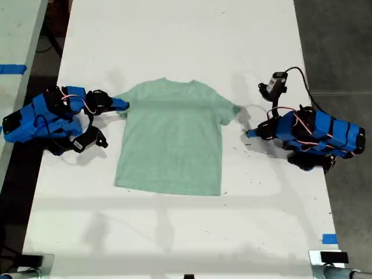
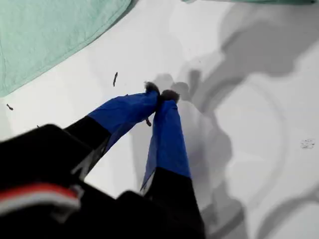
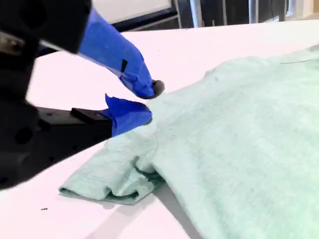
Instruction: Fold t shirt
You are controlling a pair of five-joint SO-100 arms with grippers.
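The pale mint-green t shirt (image 1: 171, 139) lies flat and front-up in the middle of the white table (image 1: 174, 35), neck toward the far edge. My first gripper (image 1: 249, 133) rests on bare table at the exterior view's right, a short way from the shirt's sleeve (image 1: 228, 110). It is shut (image 2: 160, 93) with nothing in it, and the shirt's edge (image 2: 45, 35) lies apart from it. My second gripper (image 1: 123, 105) is at the exterior view's left, over the other sleeve. Its tips (image 3: 147, 102) stand narrowly open just above the rumpled sleeve (image 3: 114, 174), holding nothing.
Both blue arm bodies lie low near the table's side edges in the exterior view. A black cable (image 1: 302, 75) loops behind the first arm. Blue tape (image 1: 329, 238) marks the near corner at the exterior view's right. Dark floor borders the table.
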